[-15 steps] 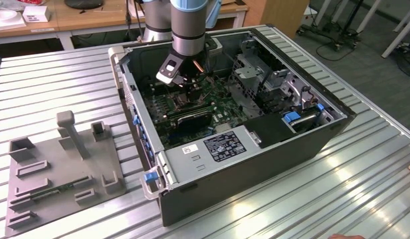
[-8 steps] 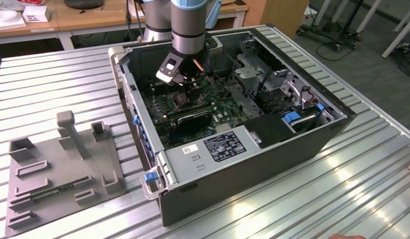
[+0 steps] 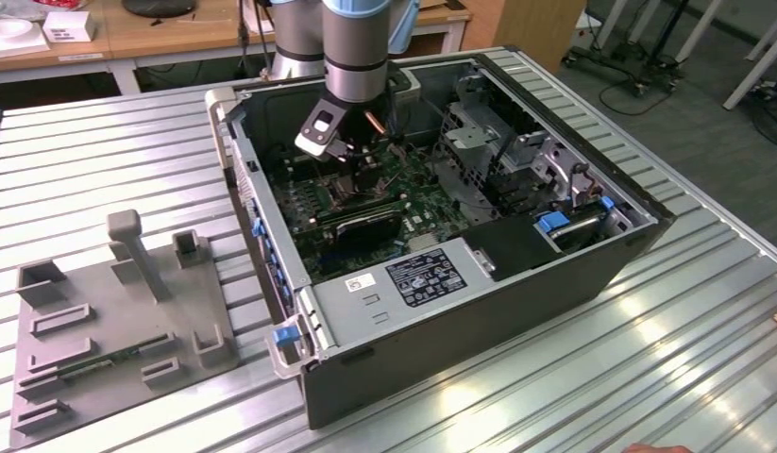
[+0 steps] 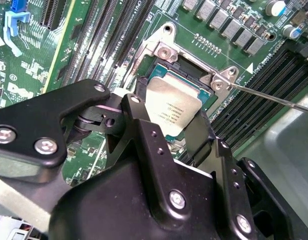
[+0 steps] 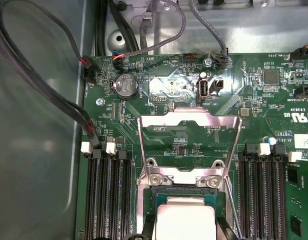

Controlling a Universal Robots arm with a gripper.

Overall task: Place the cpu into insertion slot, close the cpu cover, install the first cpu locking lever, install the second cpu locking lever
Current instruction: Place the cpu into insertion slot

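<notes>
My gripper (image 3: 350, 156) reaches down into the open computer case, over the green motherboard (image 5: 118, 125). In both wrist views its black fingers (image 4: 143, 135) press against two opposite sides of the cpu (image 4: 174, 107), a flat silver-grey chip. The cpu sits level at the insertion slot (image 4: 194, 70), whose dark edge shows past the chip; I cannot tell whether it is fully seated. The cpu cover (image 5: 189, 117), a silvery windowed frame, is swung open beyond the slot's hinge (image 5: 186, 179). A thin wire locking lever (image 4: 274, 97) sticks out beside the slot.
Long black memory slots (image 5: 106, 200) flank the slot on both sides. Cables (image 5: 68, 107) loop along the case wall (image 5: 33, 165). Drive cages (image 3: 515, 160) fill the case on the exterior view's right. A grey fixture plate (image 3: 111, 330) lies on the slatted table.
</notes>
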